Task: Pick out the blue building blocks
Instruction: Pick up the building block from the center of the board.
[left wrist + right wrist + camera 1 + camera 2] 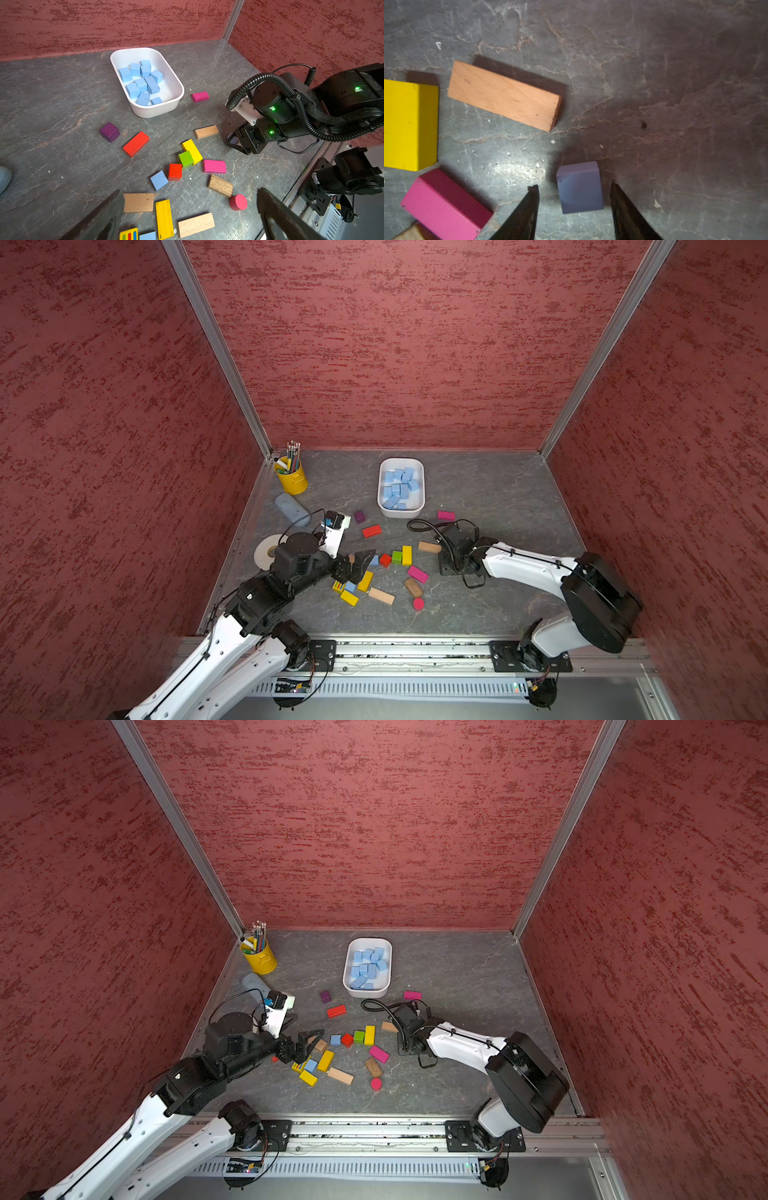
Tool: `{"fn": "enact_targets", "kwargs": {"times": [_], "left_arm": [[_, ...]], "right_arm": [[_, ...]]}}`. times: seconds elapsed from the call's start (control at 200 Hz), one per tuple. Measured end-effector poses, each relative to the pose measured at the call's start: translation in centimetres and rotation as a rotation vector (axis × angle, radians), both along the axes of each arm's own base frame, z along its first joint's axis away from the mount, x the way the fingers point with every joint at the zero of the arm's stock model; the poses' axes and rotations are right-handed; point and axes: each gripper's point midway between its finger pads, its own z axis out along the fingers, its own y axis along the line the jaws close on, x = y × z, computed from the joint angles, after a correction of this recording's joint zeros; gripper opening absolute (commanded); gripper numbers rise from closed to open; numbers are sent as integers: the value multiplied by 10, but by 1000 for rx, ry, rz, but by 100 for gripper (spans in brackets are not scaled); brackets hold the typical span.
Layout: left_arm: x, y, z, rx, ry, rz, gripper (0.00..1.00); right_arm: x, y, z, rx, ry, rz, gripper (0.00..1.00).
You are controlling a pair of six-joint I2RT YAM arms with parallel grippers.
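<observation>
Right gripper [574,184] straddles a matte blue cube [580,187], fingers apart, neither one touching it. Crowding close by are a bare-wood plank [504,95], a glossy pink brick [444,205] and a yellow brick [409,124], all on the veined grey tabletop [675,83]. Left gripper [190,191] I see spread wide. Mid-frame in both top views, a white plastic tray [381,489] holds more blue blocks [399,485].

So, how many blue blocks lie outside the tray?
3 blue blocks: one beside the red cube, one by the striped block, one within the right claw. More may hide under the left arm.
</observation>
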Motion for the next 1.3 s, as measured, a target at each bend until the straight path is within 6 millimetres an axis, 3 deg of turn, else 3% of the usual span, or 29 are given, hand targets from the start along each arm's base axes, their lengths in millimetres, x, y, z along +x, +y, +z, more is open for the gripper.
{"fn": "enact_targets", "kwargs": {"times": [0.456, 0.761, 1.067, 1.302], "left_arm": [[0, 0, 0, -1, -1, 0, 100], [0, 0, 0, -1, -1, -1, 100], [-1, 1, 3, -7, -8, 0, 100], [-2, 2, 4, -11, -15, 0, 100]], "right_arm": [[3, 1, -5, -58, -1, 8, 24], [10, 4, 4, -56, -22, 5, 16], [41, 31, 47, 7, -124, 25, 15], [82, 64, 93, 42, -235, 63, 15]]}}
